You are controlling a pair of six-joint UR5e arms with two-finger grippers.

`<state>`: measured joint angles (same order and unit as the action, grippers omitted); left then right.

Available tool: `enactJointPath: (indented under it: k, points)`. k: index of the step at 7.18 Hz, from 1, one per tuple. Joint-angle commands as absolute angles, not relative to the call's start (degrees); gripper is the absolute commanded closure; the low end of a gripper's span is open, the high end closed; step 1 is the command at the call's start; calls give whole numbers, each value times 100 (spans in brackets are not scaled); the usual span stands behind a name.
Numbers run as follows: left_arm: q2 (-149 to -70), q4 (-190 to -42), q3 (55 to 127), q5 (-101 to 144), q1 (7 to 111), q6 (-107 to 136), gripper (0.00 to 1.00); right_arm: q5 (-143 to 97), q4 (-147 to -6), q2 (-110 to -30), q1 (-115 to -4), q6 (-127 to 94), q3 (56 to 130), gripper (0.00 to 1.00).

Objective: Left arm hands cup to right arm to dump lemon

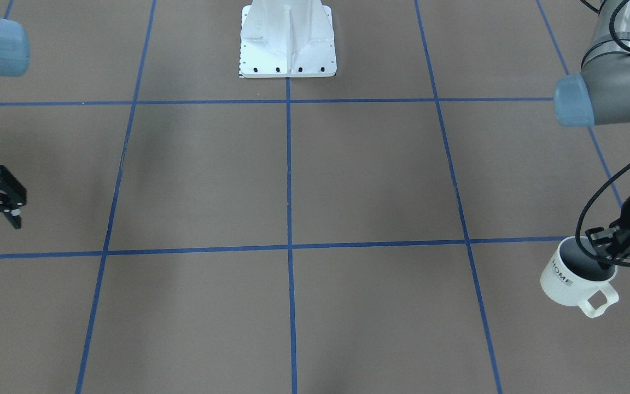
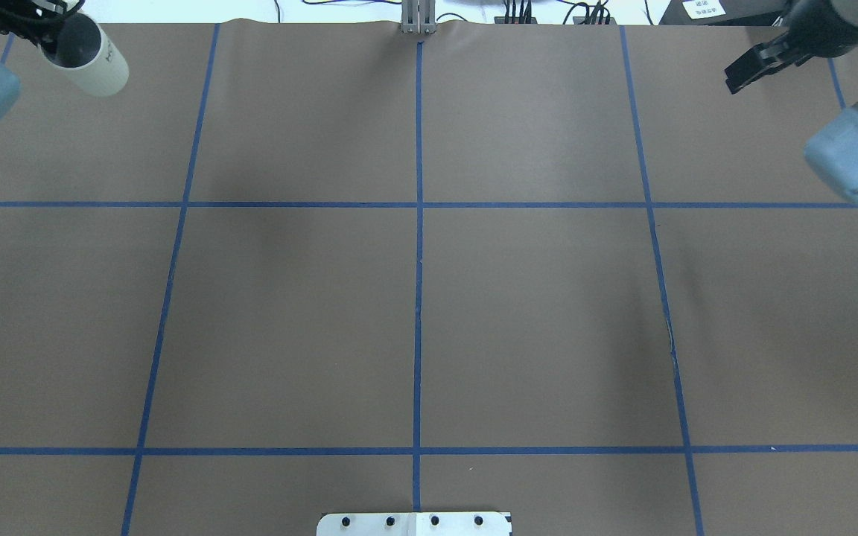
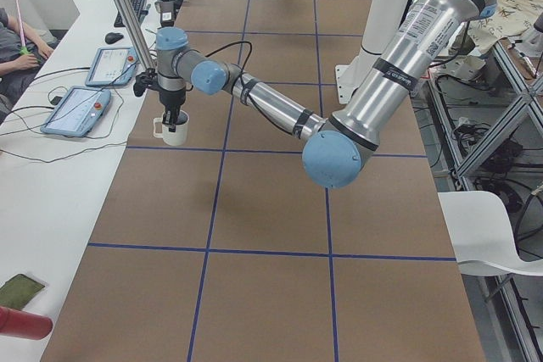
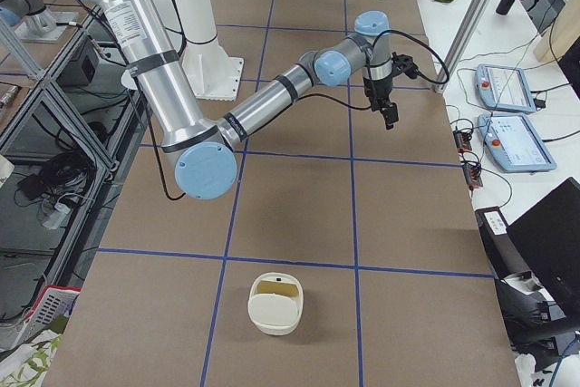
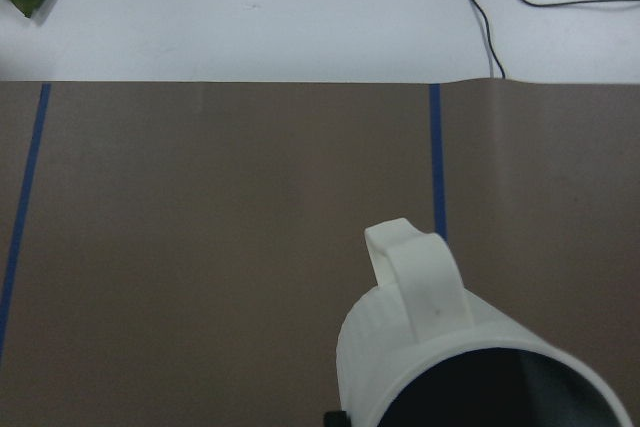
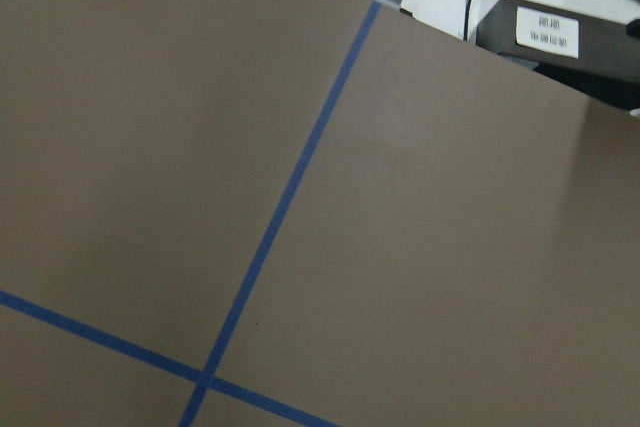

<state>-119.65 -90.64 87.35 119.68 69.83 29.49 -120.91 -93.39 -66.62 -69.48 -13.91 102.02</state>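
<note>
Now white smooth cup (image 1: 564,287), grey inside — left end effector (image 1: 602,261) clamped on rim.

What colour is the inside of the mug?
Dark grey; the mug shows it best in the exterior front-facing view.

Cup (image 1: 566,279) inside dark, contents can't tell. L gripper (image 1: 606,257): one finger sunk in cup, tip hidden. R gripper (image 1: 11,210) cut by front view's edge. L wrist view: cup cut at bottom edge. Overhead: cup lettering too small to read.
</note>
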Motion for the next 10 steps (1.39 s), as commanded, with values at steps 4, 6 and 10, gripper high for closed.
enactJointPath:
  k: [4,6,10]
  points:
    - [-10199,-8876,9271,13008,7067,1784,100,-13087,-10635,-7521,-7875,-387,10634,0]
    - [-9906,-8877,9377,13392,7058,1837,100,-13052,-10460,-7944,-7866,-360,10688,0]
    - [-9800,-8886,9396,13438,6743,2415,100,-13069,-10441,-8297,-7866,-457,10731,0]
